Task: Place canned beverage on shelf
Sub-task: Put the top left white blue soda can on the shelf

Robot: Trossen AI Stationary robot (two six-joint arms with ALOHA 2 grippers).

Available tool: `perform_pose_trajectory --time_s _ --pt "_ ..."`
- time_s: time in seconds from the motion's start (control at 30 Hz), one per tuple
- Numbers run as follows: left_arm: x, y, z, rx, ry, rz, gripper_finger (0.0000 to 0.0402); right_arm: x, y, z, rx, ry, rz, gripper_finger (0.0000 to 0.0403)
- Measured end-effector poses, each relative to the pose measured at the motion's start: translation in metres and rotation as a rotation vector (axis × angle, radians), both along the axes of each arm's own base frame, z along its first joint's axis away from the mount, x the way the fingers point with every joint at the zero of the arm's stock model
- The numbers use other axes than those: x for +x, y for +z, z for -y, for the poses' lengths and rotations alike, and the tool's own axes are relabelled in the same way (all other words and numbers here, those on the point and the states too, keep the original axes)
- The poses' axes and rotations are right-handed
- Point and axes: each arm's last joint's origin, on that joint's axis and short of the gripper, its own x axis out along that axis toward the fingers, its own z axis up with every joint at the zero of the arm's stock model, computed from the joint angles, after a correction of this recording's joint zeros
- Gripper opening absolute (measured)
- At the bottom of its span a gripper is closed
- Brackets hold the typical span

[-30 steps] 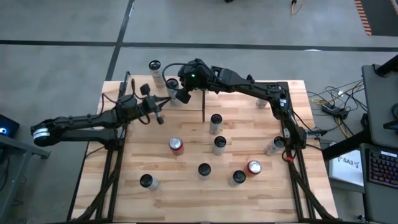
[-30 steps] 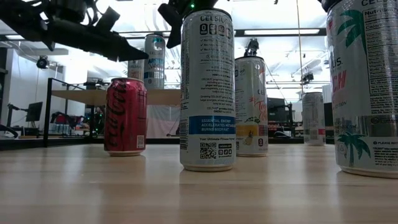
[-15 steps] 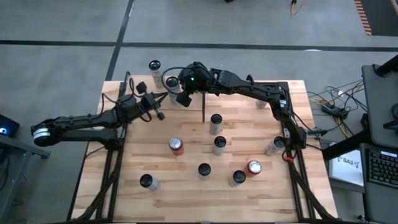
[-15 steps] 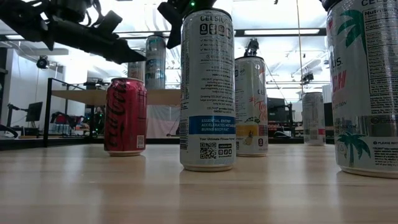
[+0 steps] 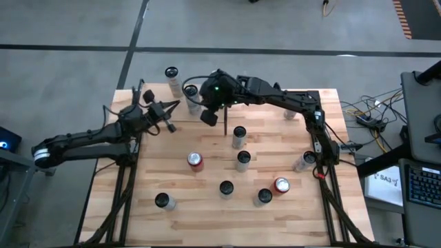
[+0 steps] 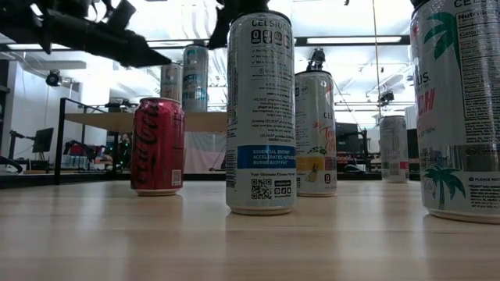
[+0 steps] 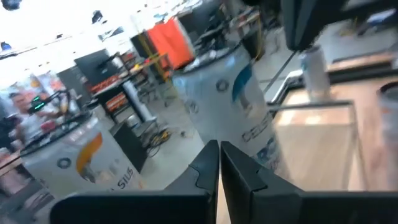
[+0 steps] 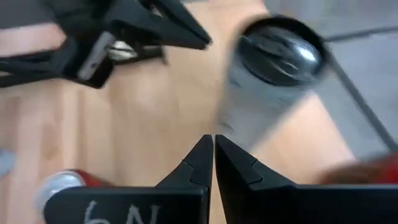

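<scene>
1. Right gripper (image 5: 209,116), pressed together and empty, hangs by my shelf (image 5: 207,96)
2. Left gripper (image 5: 170,105), also pinched closed, sits just left of it
3. Three cans (image 5: 192,91) stand on the shelf

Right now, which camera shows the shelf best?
The high view: the shelf shows from above at the table's far edge, three cans on it, though the arms partly cover it. The low view shows only its edge and post, the left wrist view its frame behind two cans.
</scene>
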Motion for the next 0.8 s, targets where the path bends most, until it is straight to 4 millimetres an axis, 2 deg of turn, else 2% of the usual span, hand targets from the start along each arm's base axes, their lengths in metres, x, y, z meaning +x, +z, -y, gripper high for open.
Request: perform_pose_trajectory --time_s 0.17,0.3,0.57,0.8 --pt "-0.015 0.012 0.01 -0.006 -0.139 0.104 0.0 0.019 -0.011 -0.003 -0.021 0.033 0.055 0.0009" --pt "-0.027 0.019 0.016 -0.016 -0.162 0.169 0.0 0.031 -0.023 -0.001 -0.03 0.029 0.072 0.0009" --pt "-0.046 0.024 0.024 0.01 -0.164 0.206 0.0 0.04 -0.037 0.006 -0.09 -0.054 0.062 0.0009" --pt "-0.055 0.026 0.027 0.028 -0.164 0.223 0.0 0.042 -0.032 0.008 -0.116 -0.086 0.104 0.0009"
